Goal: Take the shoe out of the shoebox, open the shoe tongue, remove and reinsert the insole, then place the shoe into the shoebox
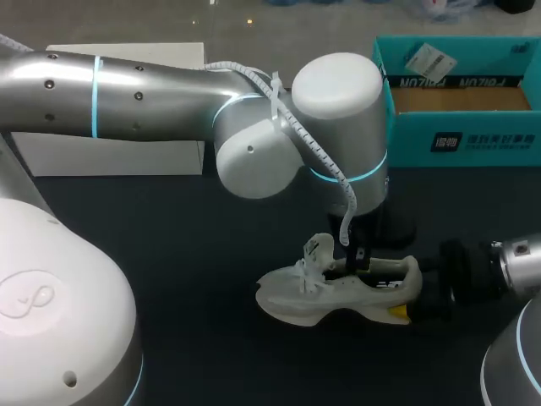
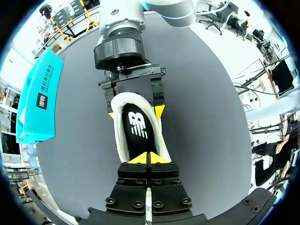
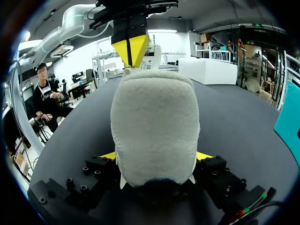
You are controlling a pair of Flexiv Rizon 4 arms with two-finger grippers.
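- White shoe (image 1: 330, 296) sits right of the middle of the dark counter (image 1: 169, 254), toe towards my left side and heel towards the right arm.
- Right claw (image 1: 410, 294) is clenched on the heel, with one yellow tip on each side of it.
- Left claw (image 1: 362, 258) comes straight down over the shoe's opening. Its tips are pressed together, and I cannot tell whether anything is pinched between them.
- Teal shoebox (image 1: 473, 139) stands open at the far right edge, well apart from the shoe, its brown inside showing.
- A white box (image 1: 118, 152) sits along the far left edge.
- Bare counter spreads wide to the left of the shoe and on its near side. The left arm's big wrist joint hangs over the stretch between shoe and shoebox.
- The head view shows the laces and the raised tongue.
- The left wrist view looks into the shoe (image 2: 123, 140). A dark insole (image 2: 138, 126) with a white mark lies inside, the left claw (image 2: 147, 159) is at its front end, and the right claw (image 2: 136, 108) straddles the heel. The shoebox (image 2: 40, 98) stands at the counter's (image 2: 201, 117) rim.
- The right wrist view is mostly filled by the fleecy heel back of the shoe (image 3: 154, 126). The right claw (image 3: 157, 161) is around it, the left claw (image 3: 131, 49) points down beyond it, and a teal sliver of the shoebox (image 3: 291, 136) shows off to one side.
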